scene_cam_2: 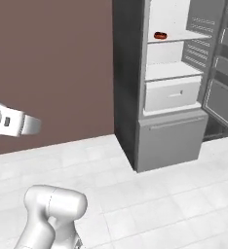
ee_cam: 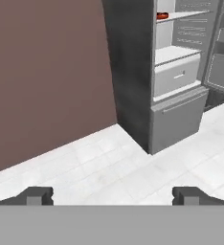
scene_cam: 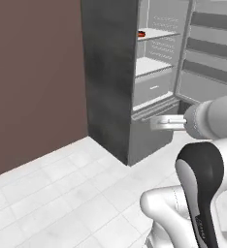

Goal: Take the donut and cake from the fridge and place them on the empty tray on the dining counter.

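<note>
The fridge (scene_cam: 110, 72) (scene_cam_2: 128, 73) (ee_cam: 128, 72) stands with its compartment open, showing white shelves and a drawer (scene_cam_2: 172, 95). The donut (scene_cam: 141, 34) (scene_cam_2: 160, 35) (ee_cam: 162, 16), dark on top with reddish sides, lies on an upper shelf. My gripper (ee_cam: 113, 197) is open with nothing between its fingertips (ee_cam: 37, 196). It hangs over the floor, well short of the fridge and lower than the donut's shelf. The cake, the empty tray and the dining counter are out of view.
The fridge's open door (scene_cam: 212, 53) (scene_cam_2: 223, 73) swings out to the right, with racks on its inside. A brown wall (scene_cam_2: 52, 63) runs to the left of the fridge. White floor tiles (ee_cam: 109, 162) stretch between me and the fridge's lower front panel (scene_cam_2: 172, 138).
</note>
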Controlling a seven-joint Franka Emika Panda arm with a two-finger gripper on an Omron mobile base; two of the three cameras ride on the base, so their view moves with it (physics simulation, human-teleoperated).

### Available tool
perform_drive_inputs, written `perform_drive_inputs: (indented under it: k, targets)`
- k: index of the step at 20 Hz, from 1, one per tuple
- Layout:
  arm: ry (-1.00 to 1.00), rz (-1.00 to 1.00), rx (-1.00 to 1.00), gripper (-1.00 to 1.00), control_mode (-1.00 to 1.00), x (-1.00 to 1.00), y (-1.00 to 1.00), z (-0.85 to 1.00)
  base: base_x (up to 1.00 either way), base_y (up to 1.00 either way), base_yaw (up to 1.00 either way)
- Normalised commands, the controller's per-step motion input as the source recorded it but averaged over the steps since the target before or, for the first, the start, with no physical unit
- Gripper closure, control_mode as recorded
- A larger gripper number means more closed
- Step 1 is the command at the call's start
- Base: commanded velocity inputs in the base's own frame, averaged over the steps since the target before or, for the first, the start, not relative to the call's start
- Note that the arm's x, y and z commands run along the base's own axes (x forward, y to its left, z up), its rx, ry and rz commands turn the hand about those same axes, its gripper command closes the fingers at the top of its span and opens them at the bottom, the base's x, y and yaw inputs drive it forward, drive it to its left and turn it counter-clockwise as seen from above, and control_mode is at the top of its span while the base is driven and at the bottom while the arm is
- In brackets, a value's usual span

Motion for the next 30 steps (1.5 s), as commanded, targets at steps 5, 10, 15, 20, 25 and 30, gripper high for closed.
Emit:
perform_drive_inputs:
  k: [5,10,15,20,25,30]
  targets:
    - [0.0,0.0,0.0,-1.0,1.0,0.0,0.0,0.0,1.0,0.08,0.41]
    - [0.0,0.0,0.0,-1.0,1.0,0.0,0.0,0.0,1.0,-0.52,0.14]
    - [0.0,0.0,0.0,-1.0,1.0,0.0,0.0,0.0,1.0,-1.0,0.15]
    - [0.0,0.0,0.0,-1.0,1.0,0.0,0.0,0.0,0.85,-1.0,0.12]
    - [0.0,0.0,0.0,-1.0,1.0,0.0,0.0,0.0,0.31,-1.0,0.12]
    - [0.0,0.0,0.0,-1.0,1.0,0.0,0.0,0.0,0.42,-1.0,0.18]
